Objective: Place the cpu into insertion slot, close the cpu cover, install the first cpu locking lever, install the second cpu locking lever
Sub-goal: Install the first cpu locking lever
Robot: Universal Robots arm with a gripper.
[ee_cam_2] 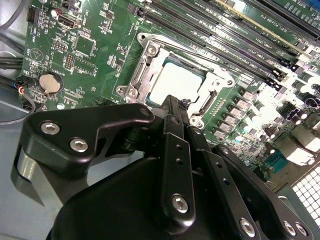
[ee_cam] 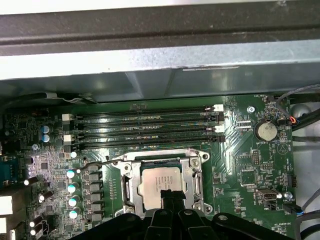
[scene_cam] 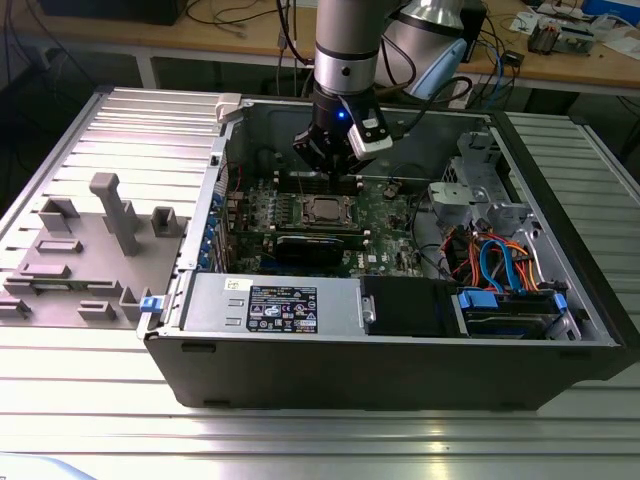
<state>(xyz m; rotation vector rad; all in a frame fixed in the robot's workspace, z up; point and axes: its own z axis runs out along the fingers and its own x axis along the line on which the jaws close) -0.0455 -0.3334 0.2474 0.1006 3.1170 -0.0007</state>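
Hovering with fingers pressed together and empty just above the cpu [ee_cam: 161,182], the hand [ee_cam: 172,196], while the square chip is lying flat in its motherboard [ee_cam: 250,165] socket, the cpu cover [ee_cam: 162,156] framing it.

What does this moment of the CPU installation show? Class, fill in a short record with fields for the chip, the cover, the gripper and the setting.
cpu: cpu lies flat in the socket on the green motherboard
cpu cover: cpu cover is down, framing the chip
gripper: gripper is shut, its tips just above the socket's edge, holding nothing
setting: open computer case on a ribbed metal table
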